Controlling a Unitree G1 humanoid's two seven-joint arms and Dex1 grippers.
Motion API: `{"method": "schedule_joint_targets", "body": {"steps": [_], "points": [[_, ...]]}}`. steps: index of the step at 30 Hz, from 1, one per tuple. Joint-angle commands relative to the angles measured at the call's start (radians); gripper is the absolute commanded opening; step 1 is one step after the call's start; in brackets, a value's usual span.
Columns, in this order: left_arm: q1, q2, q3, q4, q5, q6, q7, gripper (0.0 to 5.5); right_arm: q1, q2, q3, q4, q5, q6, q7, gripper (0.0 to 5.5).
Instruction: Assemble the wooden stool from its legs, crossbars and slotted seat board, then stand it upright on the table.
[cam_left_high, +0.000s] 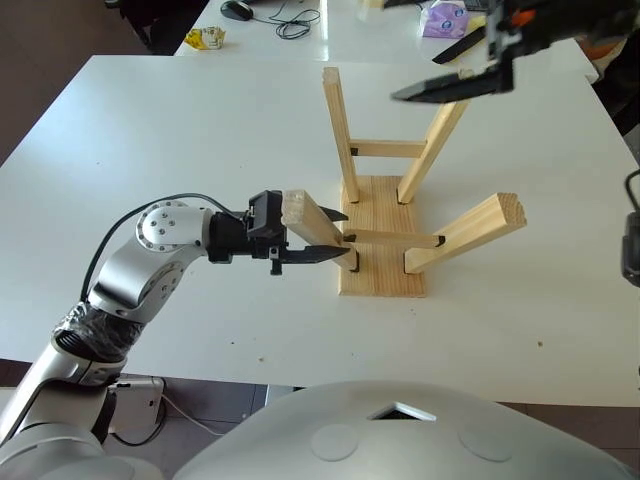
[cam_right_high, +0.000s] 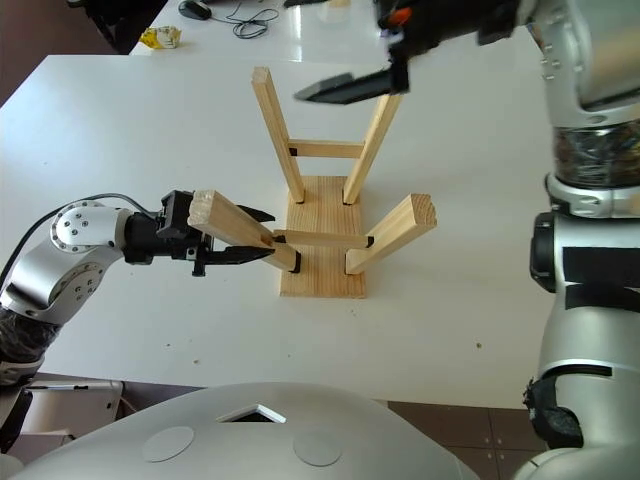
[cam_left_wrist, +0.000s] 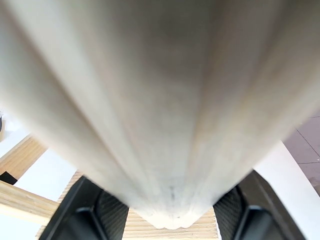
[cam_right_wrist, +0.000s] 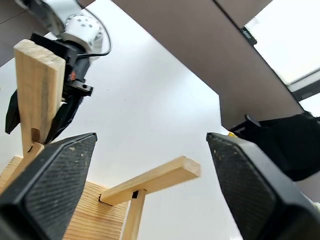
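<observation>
The wooden stool lies upside down on the white table (cam_left_high: 150, 140), its slotted seat board (cam_left_high: 385, 285) flat and its legs pointing up. The two far legs (cam_left_high: 338, 130) stand nearly upright, joined by a crossbar (cam_left_high: 388, 149). The near legs splay outward, linked by a second crossbar (cam_left_high: 395, 239). My left gripper (cam_left_high: 322, 238) is shut on the near-left leg (cam_right_high: 225, 222), one finger on each side; in the left wrist view that leg (cam_left_wrist: 160, 100) runs between the pads (cam_left_wrist: 107, 212). My right gripper (cam_left_high: 448, 70) hangs open above the far-right leg (cam_left_high: 432, 150), holding nothing.
The near-right leg (cam_left_high: 470, 232) leans out to the right. Behind the table, a second desk carries a yellow object (cam_left_high: 205, 38), a mouse (cam_left_high: 237, 10) with cables, and a purple pack (cam_left_high: 445, 18). Bare tabletop lies left and right of the stool.
</observation>
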Motion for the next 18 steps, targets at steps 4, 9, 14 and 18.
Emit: {"method": "schedule_joint_targets", "body": {"steps": [4,9,14,18], "points": [[0.051,0.010,-0.151,0.132,0.223,0.169,0.022,2.05,0.126,0.070,0.175,0.031,-0.165,-0.163,0.020,4.05],[0.053,0.023,-0.154,0.130,0.231,0.168,0.021,2.05,0.199,0.047,0.196,0.005,-0.186,-0.173,0.048,4.05],[0.037,0.017,-0.155,0.130,0.235,0.174,0.029,2.05,0.243,0.048,0.223,0.003,-0.206,-0.179,0.075,4.05],[0.027,0.013,-0.157,0.128,0.233,0.182,0.033,2.05,0.270,0.069,0.240,-0.003,-0.216,-0.168,0.081,4.05]]}}
